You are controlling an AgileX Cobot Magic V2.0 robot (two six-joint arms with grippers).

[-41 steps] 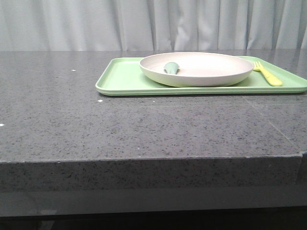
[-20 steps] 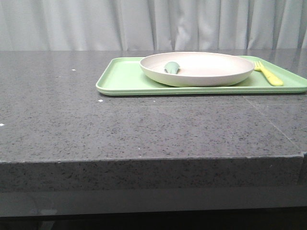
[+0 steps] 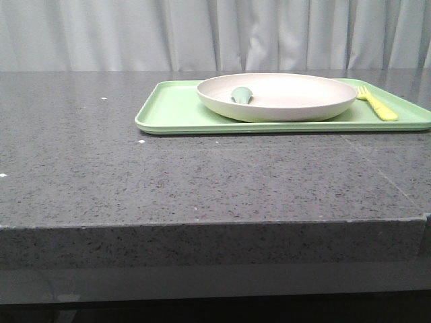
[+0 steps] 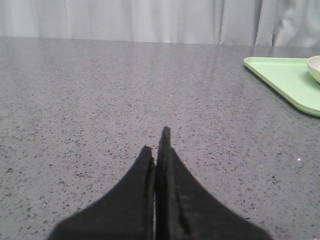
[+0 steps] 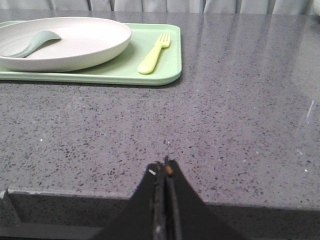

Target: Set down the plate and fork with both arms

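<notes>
The cream-white plate [image 3: 277,96] sits on a light-green tray [image 3: 176,113] at the back of the grey stone table. A small teal-green utensil [image 3: 241,95] lies in the plate. The pale-yellow fork [image 3: 377,104] lies on the tray, right of the plate. In the right wrist view the plate [image 5: 75,47] and fork [image 5: 154,53] lie ahead. My right gripper [image 5: 164,165] is shut and empty, low over the table's front edge. My left gripper [image 4: 156,142] is shut and empty over bare table, with the tray's corner [image 4: 285,80] far off. Neither gripper shows in the front view.
The tray [image 5: 165,75] takes up the back right of the table. The table's front edge [image 3: 215,225] runs across the front view. Pale curtains [image 3: 202,33] hang behind the table.
</notes>
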